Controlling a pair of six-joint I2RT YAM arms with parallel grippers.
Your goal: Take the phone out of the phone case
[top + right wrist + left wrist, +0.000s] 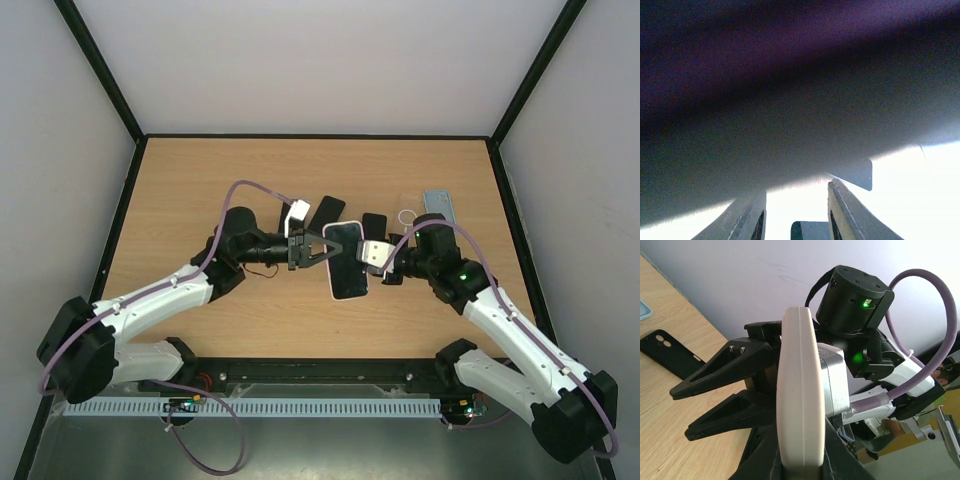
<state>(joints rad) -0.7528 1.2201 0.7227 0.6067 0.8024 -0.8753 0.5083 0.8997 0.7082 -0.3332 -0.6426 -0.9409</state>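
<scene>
The phone, in a pinkish-white case (346, 262), is held off the table between the two arms, screen up in the top view. My left gripper (322, 250) is shut on the case's left edge. In the left wrist view the case (799, 390) stands edge-on between my own fingers (837, 460). My right gripper (680, 412) reaches in from the right, its two black fingers spread open along one face of the phone and gripping nothing. In the right wrist view the fingers (850, 210) stand apart under a dark blurred surface (790, 90) that fills most of the frame.
A black empty case (326, 212) lies on the wooden table behind the left gripper. Another black case (374, 224), a clear case (407, 212) and a grey slab (438, 205) lie at the back right.
</scene>
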